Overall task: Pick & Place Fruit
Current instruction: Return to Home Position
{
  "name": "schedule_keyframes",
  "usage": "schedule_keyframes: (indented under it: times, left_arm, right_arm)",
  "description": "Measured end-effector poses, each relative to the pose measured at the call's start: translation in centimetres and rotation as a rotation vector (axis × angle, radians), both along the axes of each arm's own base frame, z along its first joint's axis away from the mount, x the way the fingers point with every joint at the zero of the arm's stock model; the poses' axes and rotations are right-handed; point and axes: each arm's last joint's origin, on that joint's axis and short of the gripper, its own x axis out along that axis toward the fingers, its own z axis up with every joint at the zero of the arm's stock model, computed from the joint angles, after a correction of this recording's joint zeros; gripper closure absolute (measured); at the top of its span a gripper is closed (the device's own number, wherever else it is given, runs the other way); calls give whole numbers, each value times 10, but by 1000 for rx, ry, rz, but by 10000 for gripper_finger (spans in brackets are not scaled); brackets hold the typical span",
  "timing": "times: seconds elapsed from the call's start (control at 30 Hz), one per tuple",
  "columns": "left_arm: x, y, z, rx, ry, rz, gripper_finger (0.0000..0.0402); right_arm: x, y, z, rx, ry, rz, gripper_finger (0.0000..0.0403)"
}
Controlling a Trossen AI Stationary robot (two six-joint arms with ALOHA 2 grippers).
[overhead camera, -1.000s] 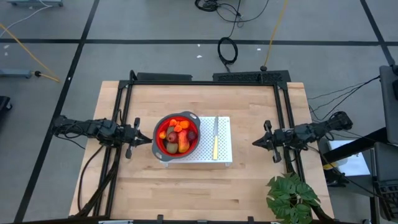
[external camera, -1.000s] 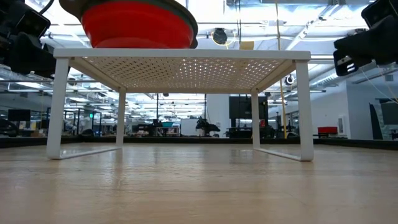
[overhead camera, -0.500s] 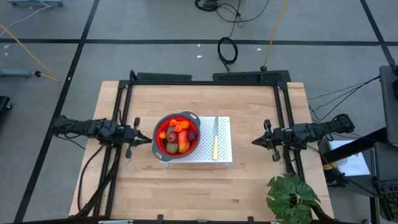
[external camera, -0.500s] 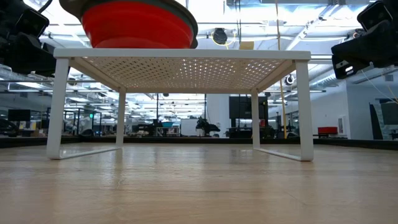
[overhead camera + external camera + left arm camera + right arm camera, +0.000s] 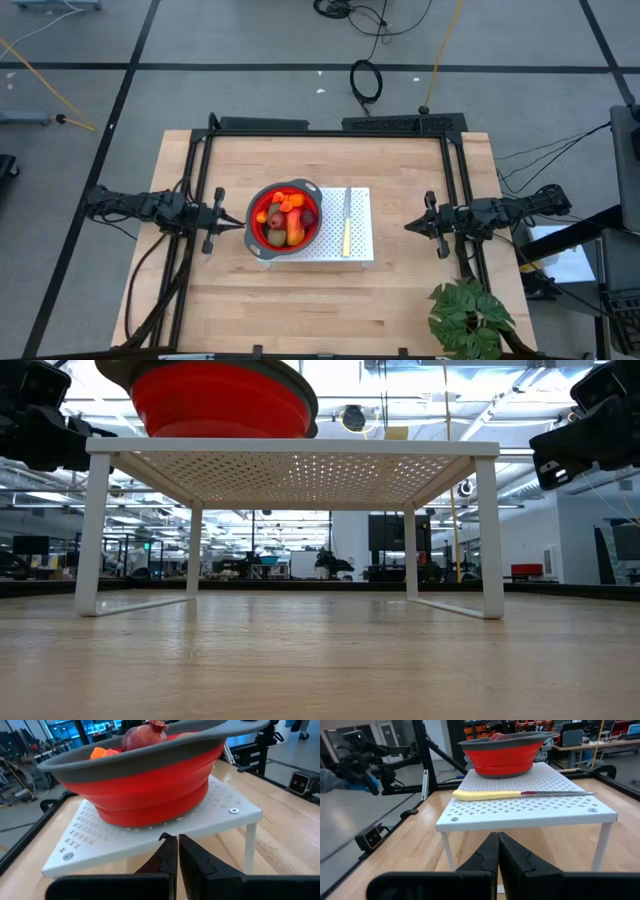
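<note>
The fruit [image 5: 285, 220] lies heaped in one red strainer bowl [image 5: 250, 222]: one red-orange-yellow oblong, one olive-brown oval, two dark red balls and a few orange bits show, the rest hidden. The bowl stands on the left part of one white perforated shelf [image 5: 360, 250]; one yellow-handled knife [image 5: 346, 222] lies beside it, apart. The shelf sits mid-table [image 5: 330, 310] on pale wood; one leafy plant [image 5: 468, 315] stands at a corner. Around the table is grey taped floor [image 5: 80, 120] with cables [image 5: 366, 80]. The left gripper [image 5: 238, 222], fingers pressed together and empty, hangs just beside the bowl; the right gripper [image 5: 408, 228], likewise closed on nothing, hangs near the shelf's right edge.
</note>
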Motion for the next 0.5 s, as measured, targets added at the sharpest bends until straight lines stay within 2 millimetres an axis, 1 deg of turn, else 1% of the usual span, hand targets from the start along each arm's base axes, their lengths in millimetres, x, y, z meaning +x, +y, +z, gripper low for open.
schedule_keyframes:
  times: [0.27, 0.5]
  left_arm:
    - [0, 1, -2, -7, 25, 27, 382]
    - [0, 1, -2, 8, 14, 50, 382]
  right_arm:
    - [0, 0, 0, 68, 9, -6, 403]
    - [0, 0, 0, 70, 9, -5, 403]
